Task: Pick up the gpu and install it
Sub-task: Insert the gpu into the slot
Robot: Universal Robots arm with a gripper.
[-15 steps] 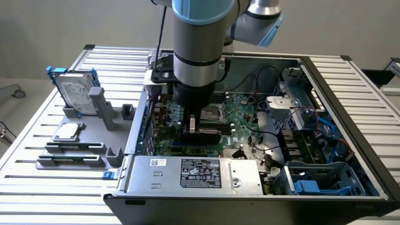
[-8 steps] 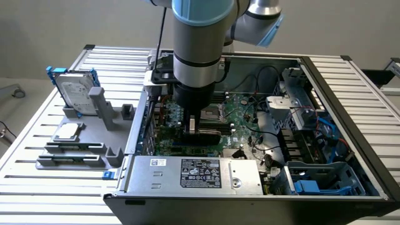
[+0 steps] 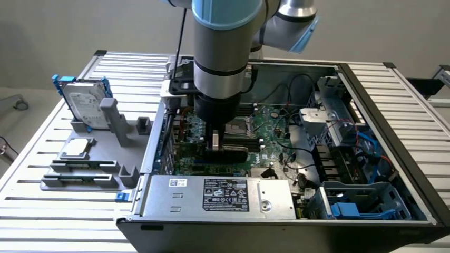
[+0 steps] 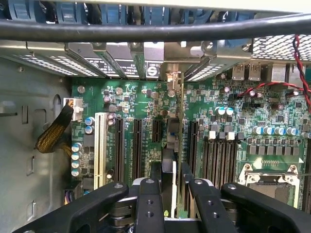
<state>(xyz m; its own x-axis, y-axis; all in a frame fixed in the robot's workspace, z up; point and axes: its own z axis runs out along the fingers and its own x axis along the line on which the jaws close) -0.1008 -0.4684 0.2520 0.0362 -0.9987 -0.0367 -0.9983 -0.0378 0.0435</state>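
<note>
The gpu [image 4: 176,126] stands on edge over the green motherboard [image 4: 131,97], its thin edge running from between my fingers to the slot brackets at the case's rear wall. My gripper [image 4: 171,194] is shut on it, with a black finger [image 4: 149,199] on each side of the card. In the exterior view the gripper [image 3: 223,147] is low inside the open computer case [image 3: 393,158], and the card's black body [image 3: 235,154] shows just under it, among the expansion slots.
A grey holder [image 3: 126,132] at the exterior view's left carries a silver hard drive in a blue frame [image 3: 84,105] and black memory sticks [image 3: 81,171]. The power supply [image 3: 218,195], the drive cage [image 3: 365,203], red cables [image 4: 301,63] and the CPU socket [image 4: 269,182] crowd the case.
</note>
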